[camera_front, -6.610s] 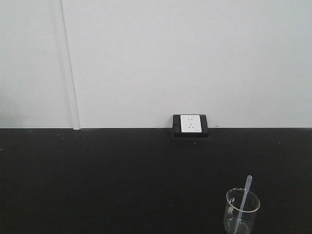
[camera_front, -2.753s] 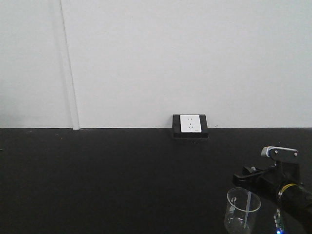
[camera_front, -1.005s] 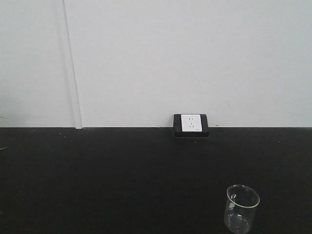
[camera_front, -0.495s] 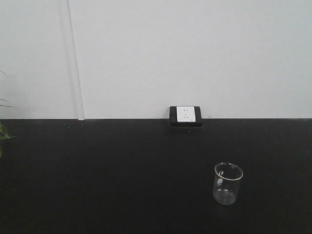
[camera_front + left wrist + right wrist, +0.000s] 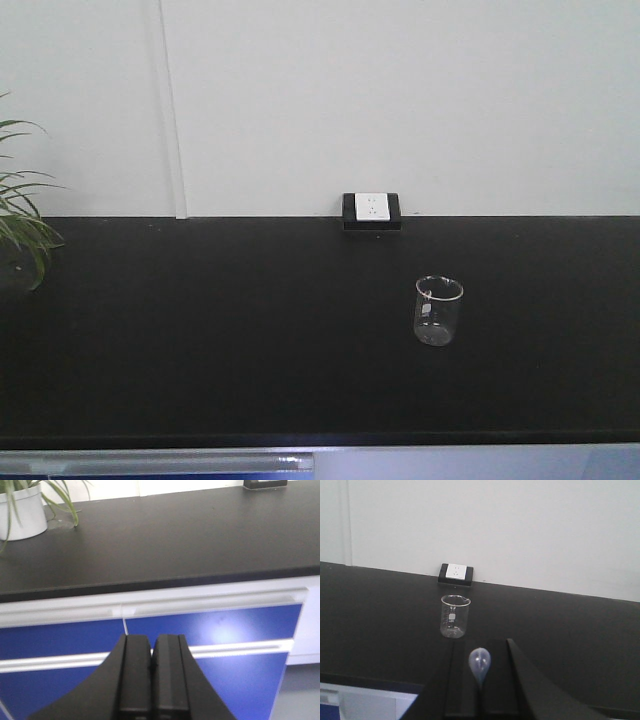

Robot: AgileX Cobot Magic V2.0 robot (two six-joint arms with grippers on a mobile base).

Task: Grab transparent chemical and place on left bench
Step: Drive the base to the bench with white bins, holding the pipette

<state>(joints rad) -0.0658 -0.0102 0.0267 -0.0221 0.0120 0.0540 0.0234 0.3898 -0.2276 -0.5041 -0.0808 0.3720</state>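
Note:
The transparent chemical [image 5: 479, 664] is a whitish pipette whose bulb sticks up between the black fingers of my right gripper [image 5: 480, 651], which is shut on it; its stem is hidden. That gripper hovers in front of a black worktop [image 5: 580, 640], short of the clear beaker [image 5: 455, 616]. In the front view the beaker [image 5: 438, 310] stands with nothing in it. My left gripper [image 5: 151, 641] is shut with nothing in it, low before blue drawer fronts [image 5: 215, 630]. The left bench is out of view.
A white wall socket [image 5: 371, 208] sits at the back of this black worktop [image 5: 200, 330]. A potted plant [image 5: 20, 235] stands at its left end, its white pot [image 5: 22, 515] showing in the left wrist view. The worktop's front edge [image 5: 200, 577] overhangs the drawers.
The pipette stood in the beaker, my right gripper reached it, and the beaker is now empty. The view has backed away from the bench; the beaker looks smaller and the plant has come into view.

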